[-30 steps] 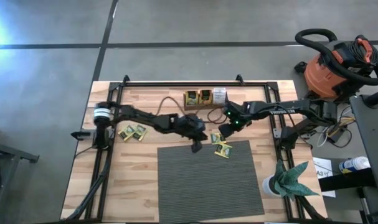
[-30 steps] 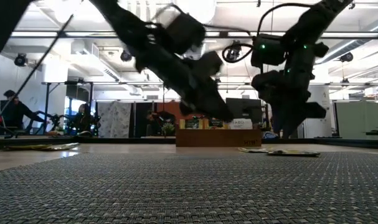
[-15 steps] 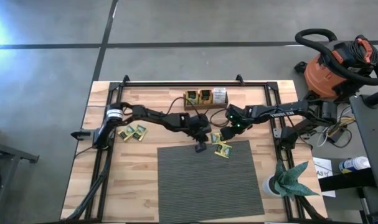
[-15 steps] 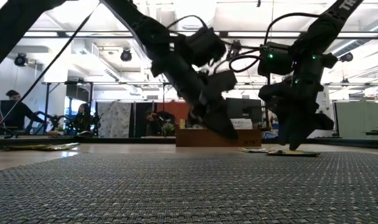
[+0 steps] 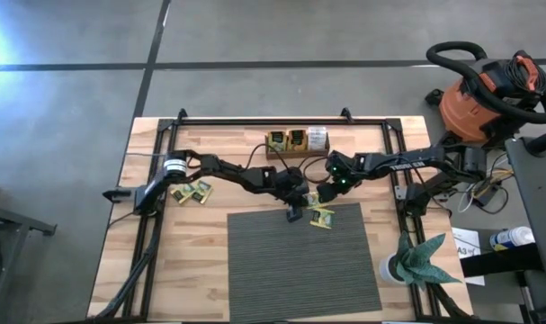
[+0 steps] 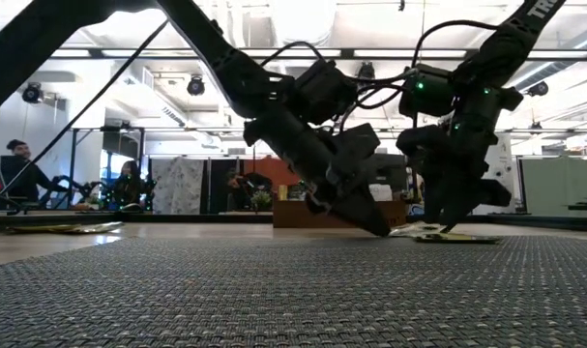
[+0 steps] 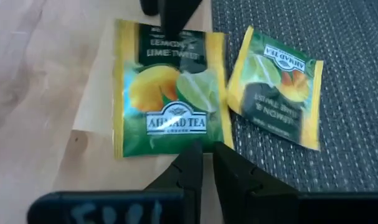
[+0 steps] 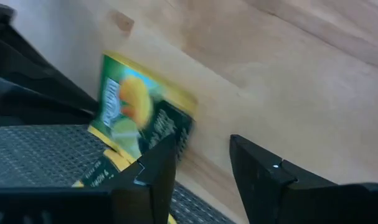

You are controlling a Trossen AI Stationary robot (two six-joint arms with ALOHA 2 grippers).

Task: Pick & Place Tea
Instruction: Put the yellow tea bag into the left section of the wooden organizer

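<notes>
A: Right, the left gripper hangs nearly clenched, gripping nothing, just short of the yellow-green square lemon-lime tea sachet at the grey woven mat's edge.

B: The right gripper, fingers parted, straddles that sachet's edge; I'd pinch only 1 sachet.

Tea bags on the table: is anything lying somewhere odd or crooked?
Slightly. Two tea sachets lie tilted across the far edge of the grey mat, half on the wood, between both grippers. Two more sit apart near the left arm's base. The wooden tray sits square at the back.
</notes>
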